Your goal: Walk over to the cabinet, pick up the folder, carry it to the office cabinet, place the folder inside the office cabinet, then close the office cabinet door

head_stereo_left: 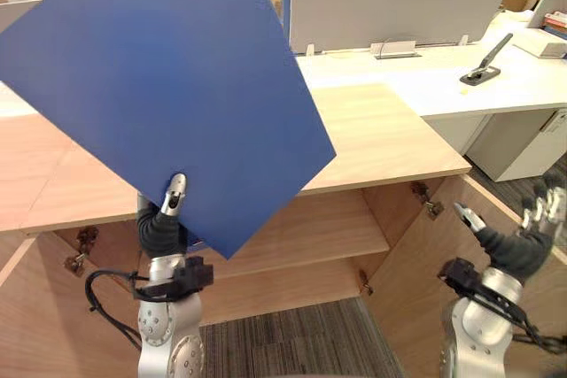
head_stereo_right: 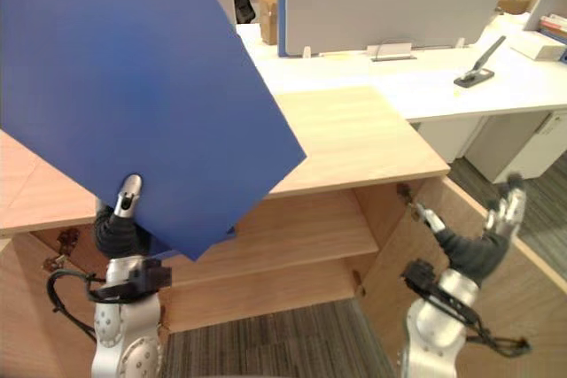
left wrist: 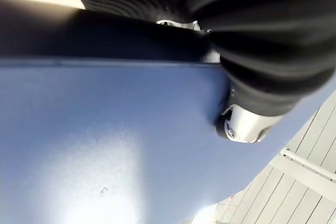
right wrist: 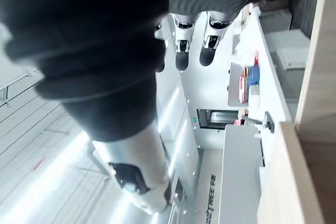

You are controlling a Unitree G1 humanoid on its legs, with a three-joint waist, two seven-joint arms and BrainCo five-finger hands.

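Observation:
A large blue folder (head_stereo_left: 168,86) stands tilted in the air in front of the low wooden office cabinet (head_stereo_left: 381,143). My left hand (head_stereo_left: 164,219) is shut on its lower corner, thumb (head_stereo_left: 176,192) pressed on the near face; the same grip shows in the left wrist view, thumb (left wrist: 244,121) on the blue folder (left wrist: 105,145). The cabinet stands open below its top, with a bare wooden shelf (head_stereo_left: 310,236) inside. Its right door (head_stereo_left: 425,281) is swung out toward me. My right hand (head_stereo_left: 523,236) hangs open beside that door, touching nothing.
The cabinet's left door (head_stereo_left: 44,307) is also swung open. White desks (head_stereo_left: 496,77) with a grey partition (head_stereo_left: 390,11) and a black stapler (head_stereo_left: 483,68) stand behind the cabinet. Grey carpet (head_stereo_left: 292,343) lies in front of the shelves.

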